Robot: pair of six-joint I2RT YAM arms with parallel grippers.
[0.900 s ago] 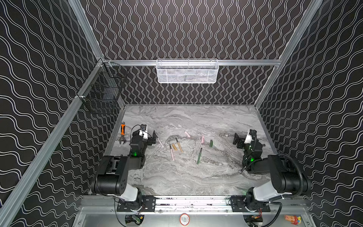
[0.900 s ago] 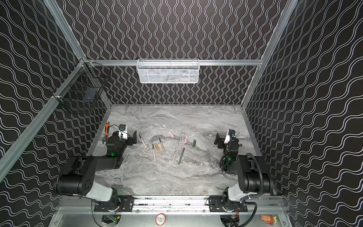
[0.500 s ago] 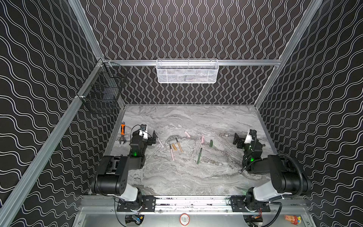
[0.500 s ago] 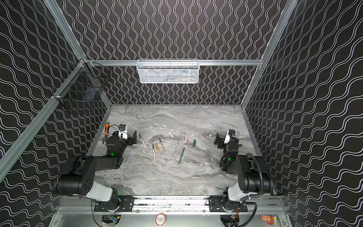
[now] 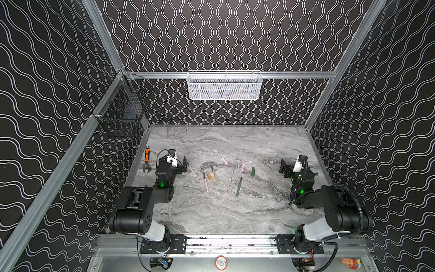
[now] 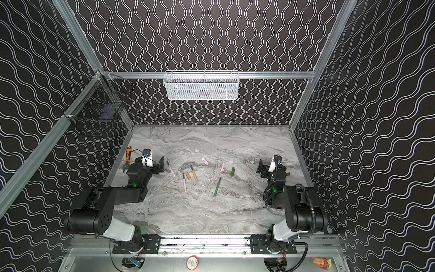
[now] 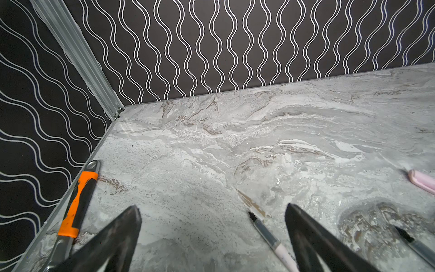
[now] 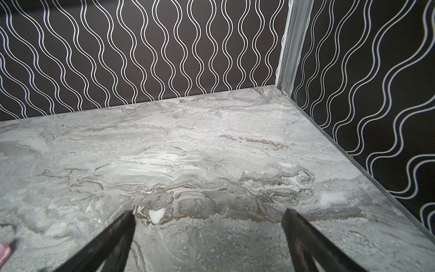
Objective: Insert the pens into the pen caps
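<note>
1. My left jaws: spread wide, empty, near the orange-handled wrench (image 5: 147, 160). A pink pen (image 5: 191, 170) lies just beside them on the tabletop (image 5: 235, 212).
2. My right jaws: spread wide, empty, well apart from the pens.
3. Mid-tabletop, uncapped: second pink pen (image 5: 206, 183), gold pen (image 5: 215, 175), green pen (image 5: 239, 188).
4. Loose: gold cap (image 5: 209, 176), pink cap (image 5: 224, 161), second pink cap (image 5: 242, 166), green cap (image 5: 253, 171).

In the left wrist view the pale pink pen (image 7: 281, 249) leaves the picture at the bottom edge, so its back end is not seen. A second pen (image 7: 414, 245) shows only its tip and grey neck; its colour cannot be told. The pink cap (image 7: 422, 182) is cut by the edge, and the wrench (image 7: 75, 212) too. In the right wrist view a pink end (image 8: 4, 251) sits at the edge — pen or cap, unclear.
</note>
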